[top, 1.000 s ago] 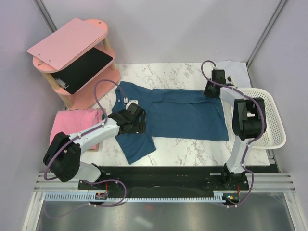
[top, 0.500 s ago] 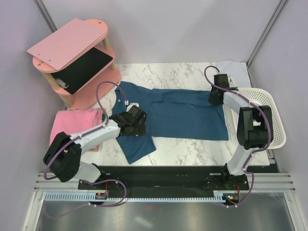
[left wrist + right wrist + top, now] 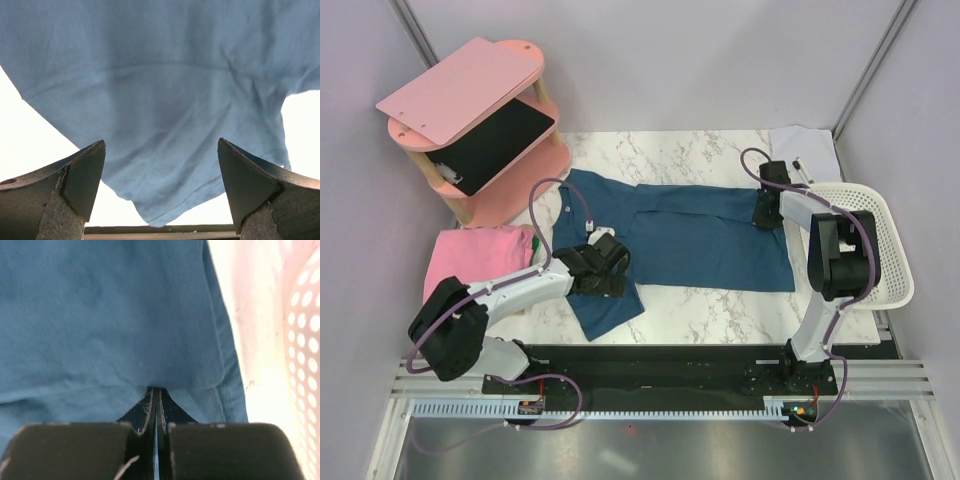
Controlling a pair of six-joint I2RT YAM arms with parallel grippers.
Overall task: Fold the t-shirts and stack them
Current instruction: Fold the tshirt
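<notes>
The blue shirt (image 3: 700, 235) lies flat across the counter (image 3: 690, 150), long axis left to right, neck toward the left edge. The left gripper (image 3: 605, 275) gapes wide over its near sleeve; the right gripper (image 3: 765, 212) pinches the far-right hem corner.

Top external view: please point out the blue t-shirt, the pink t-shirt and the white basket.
blue t-shirt (image 3: 700, 240), top external view, middle of its body.
pink t-shirt (image 3: 470, 256), top external view, its top surface.
white basket (image 3: 893, 256), top external view, its right wall.
</notes>
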